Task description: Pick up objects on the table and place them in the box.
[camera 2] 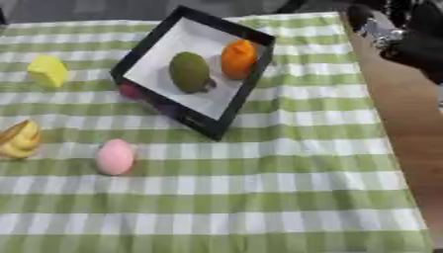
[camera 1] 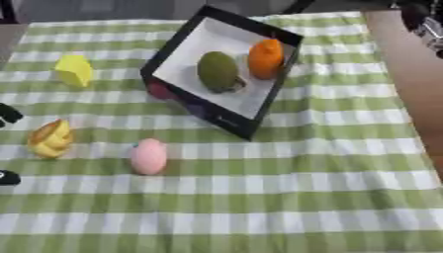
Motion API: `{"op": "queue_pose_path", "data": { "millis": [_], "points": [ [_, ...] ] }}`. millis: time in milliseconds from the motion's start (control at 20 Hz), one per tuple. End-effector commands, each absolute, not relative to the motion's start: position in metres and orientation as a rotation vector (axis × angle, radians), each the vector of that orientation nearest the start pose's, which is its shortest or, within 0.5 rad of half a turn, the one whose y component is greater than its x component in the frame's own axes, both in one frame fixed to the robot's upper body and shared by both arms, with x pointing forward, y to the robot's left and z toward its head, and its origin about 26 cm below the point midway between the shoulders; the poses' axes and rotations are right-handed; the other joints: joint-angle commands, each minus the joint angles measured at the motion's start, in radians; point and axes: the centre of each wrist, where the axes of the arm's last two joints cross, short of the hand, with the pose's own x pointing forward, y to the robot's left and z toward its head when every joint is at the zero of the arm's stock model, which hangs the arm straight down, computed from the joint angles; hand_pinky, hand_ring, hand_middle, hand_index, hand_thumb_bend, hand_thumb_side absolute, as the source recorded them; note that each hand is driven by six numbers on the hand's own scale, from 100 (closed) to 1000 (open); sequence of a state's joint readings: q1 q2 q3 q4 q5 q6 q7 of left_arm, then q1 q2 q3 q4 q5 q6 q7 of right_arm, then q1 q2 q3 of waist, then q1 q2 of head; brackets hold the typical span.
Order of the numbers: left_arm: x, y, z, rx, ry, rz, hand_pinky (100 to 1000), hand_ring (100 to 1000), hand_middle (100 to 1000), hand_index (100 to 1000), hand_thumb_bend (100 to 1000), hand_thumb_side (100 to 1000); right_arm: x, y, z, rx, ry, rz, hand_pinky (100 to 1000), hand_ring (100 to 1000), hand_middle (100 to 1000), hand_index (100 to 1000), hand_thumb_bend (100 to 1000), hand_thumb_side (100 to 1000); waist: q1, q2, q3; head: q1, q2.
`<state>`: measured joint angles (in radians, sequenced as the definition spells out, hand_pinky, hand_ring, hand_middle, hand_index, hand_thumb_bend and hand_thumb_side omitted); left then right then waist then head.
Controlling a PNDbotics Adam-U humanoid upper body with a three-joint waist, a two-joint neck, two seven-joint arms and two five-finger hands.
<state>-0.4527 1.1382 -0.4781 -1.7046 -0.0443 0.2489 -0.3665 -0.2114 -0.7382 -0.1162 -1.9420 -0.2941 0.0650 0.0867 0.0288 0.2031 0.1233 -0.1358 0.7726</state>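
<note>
The black box (camera 1: 186, 47) sits at twelve o'clock on the checked surface (camera 1: 286, 197), holding a green fruit (camera 1: 217, 71) and an orange one (camera 1: 266, 59). Pink egg-shaped object (camera 1: 149, 156), banana bunch (camera 1: 49, 139) and yellow block (camera 1: 74, 70) wait at nine o'clock. Right hand (camera 2: 407, 37) up at one o'clock, fingers unreadable; left hand (camera 1: 9, 114) barely shows, can't tell.

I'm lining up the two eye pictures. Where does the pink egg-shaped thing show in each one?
Left eye view: the pink egg lies left of centre, just below mid-height, on the checked cloth.
Right eye view: the same egg sits nearer the left edge, at the same height.
Shared landmark: the near corner of the black box lies up and to its right.
</note>
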Motion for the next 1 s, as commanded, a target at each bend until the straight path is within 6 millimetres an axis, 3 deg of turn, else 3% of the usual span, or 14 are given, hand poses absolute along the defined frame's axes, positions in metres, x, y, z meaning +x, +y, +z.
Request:
{"op": "queue_pose_path", "data": {
  "millis": [50,250,400,750,1000],
  "points": [
    [0.322,0.345,0.221,0.613,-1.178,-1.360,914,793,758,842,733,185,0.287,-0.354,0.242,-0.268,-2.061,0.578,984,822,705,790,280,328,0.000,-0.020,-0.002,-0.007,-0.003],
    [0.323,0.339,0.220,0.617,-1.197,-1.335,917,793,765,844,712,180,0.288,-0.354,0.241,-0.265,-2.057,0.581,985,823,705,790,276,332,-0.002,-0.021,-0.004,-0.010,-0.003],
    [0.329,0.333,0.221,0.618,-1.217,-1.331,922,799,774,846,710,175,0.288,-0.354,0.241,-0.260,-2.055,0.582,985,823,705,789,277,332,-0.004,-0.023,-0.004,0.011,-0.003],
    [0.356,0.322,0.213,0.619,-1.194,-1.355,917,804,776,838,719,154,0.288,-0.354,0.239,-0.252,-2.052,0.580,985,823,705,788,278,333,-0.006,-0.025,-0.006,0.033,-0.003],
    [0.373,0.325,0.203,0.660,-1.166,-1.357,903,804,775,832,727,131,0.288,-0.355,0.237,-0.254,-2.046,0.571,987,823,706,787,278,336,-0.003,-0.022,-0.005,0.035,-0.003]
  ]
}}
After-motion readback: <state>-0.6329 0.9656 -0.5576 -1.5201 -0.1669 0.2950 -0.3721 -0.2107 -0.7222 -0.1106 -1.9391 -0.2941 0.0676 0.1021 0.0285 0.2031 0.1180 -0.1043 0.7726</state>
